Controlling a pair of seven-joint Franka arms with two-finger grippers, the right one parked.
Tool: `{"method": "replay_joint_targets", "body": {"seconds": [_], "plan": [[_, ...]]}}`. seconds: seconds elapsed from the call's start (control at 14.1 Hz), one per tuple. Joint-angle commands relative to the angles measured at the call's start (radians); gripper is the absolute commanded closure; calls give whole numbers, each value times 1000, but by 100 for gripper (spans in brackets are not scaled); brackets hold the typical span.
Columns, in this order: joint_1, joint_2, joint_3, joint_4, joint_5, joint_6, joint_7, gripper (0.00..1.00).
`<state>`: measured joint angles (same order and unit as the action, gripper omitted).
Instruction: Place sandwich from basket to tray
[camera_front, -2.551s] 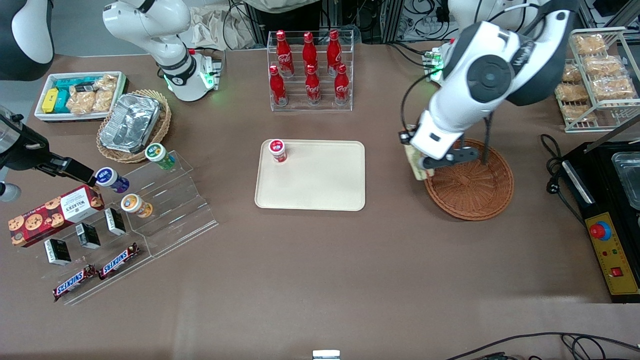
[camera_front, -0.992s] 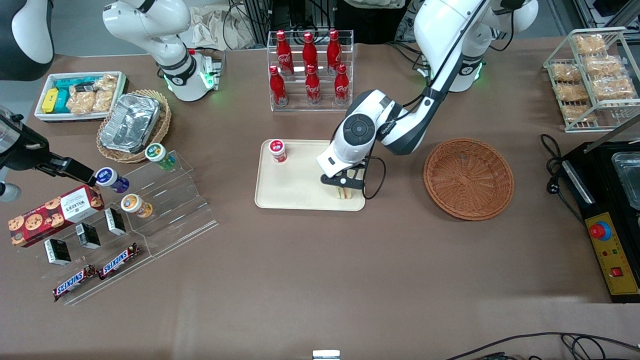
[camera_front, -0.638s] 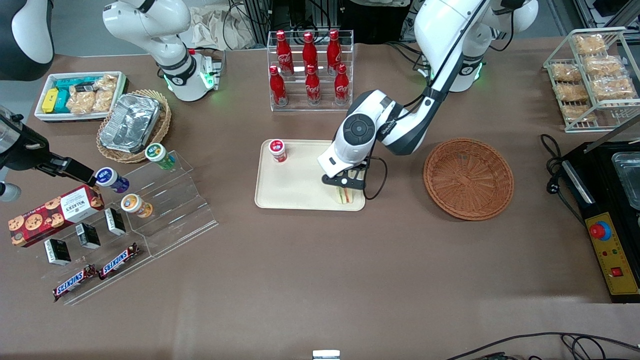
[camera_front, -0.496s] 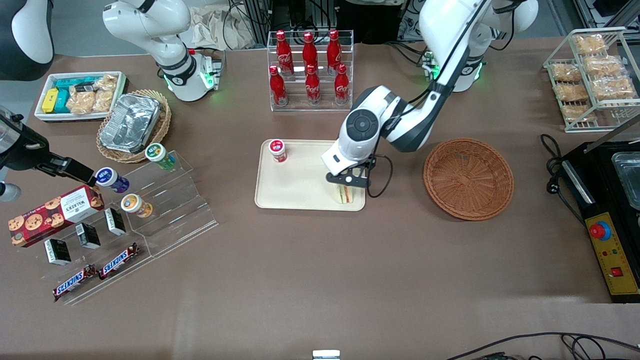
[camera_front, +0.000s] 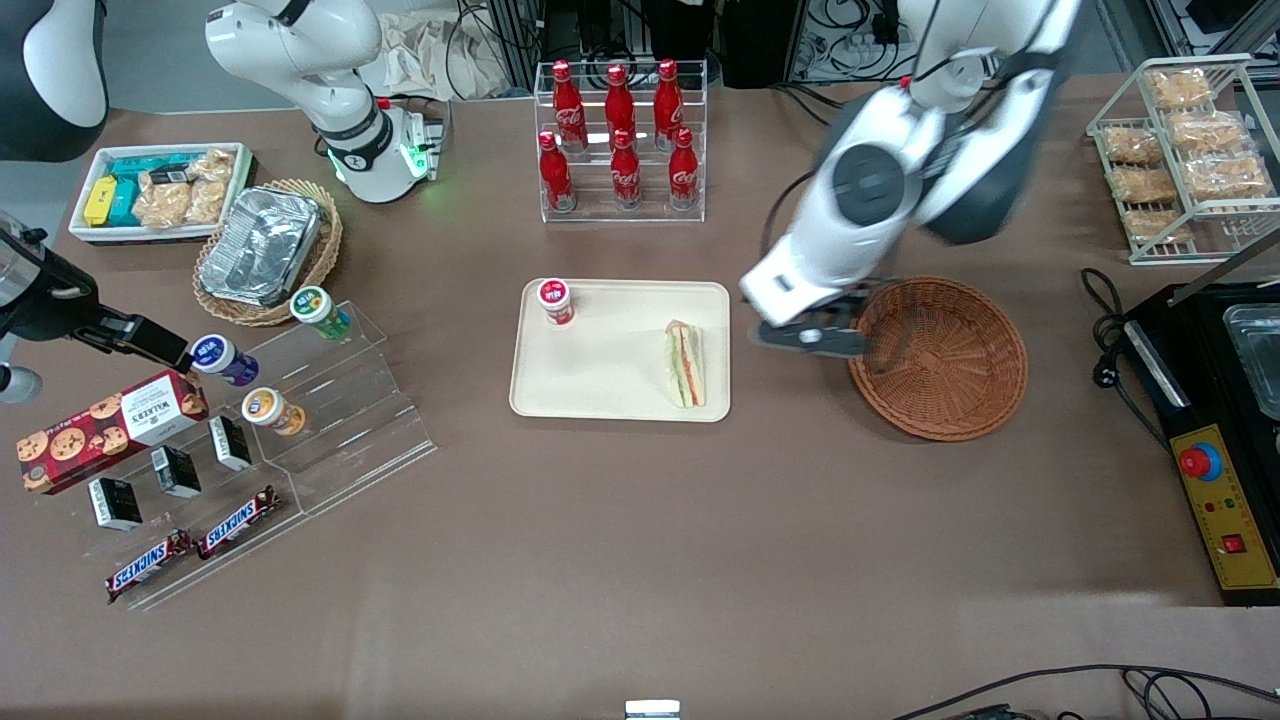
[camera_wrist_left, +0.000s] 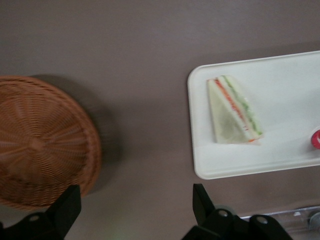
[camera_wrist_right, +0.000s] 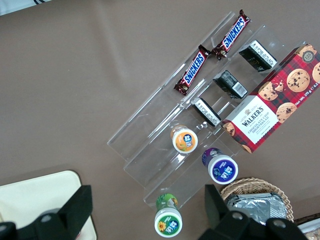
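Brown table; dark cables trail, perhaps over its near edge.

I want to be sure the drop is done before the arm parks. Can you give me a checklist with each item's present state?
1. Sandwich lies on the tray: ok.
2. Sandwich inside the rim, near the edge toward the basket: ok.
3. Tool open, holding nothing: ok.
4. Tool clear of the tray, above the table beside the basket: ok.
5. Basket has nothing in it: ok.
6. Red-capped jar upright on the tray, apart from the sandwich: ok.
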<state>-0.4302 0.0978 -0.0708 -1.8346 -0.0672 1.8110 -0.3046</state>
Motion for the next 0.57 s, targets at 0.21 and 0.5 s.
{"method": "replay_joint_targets", "body": {"seconds": [0.21,0.5], "plan": [[234,-84,-9,77,9,-177,180,1],[330,-121,3,81,66,-183,173,0]]}}
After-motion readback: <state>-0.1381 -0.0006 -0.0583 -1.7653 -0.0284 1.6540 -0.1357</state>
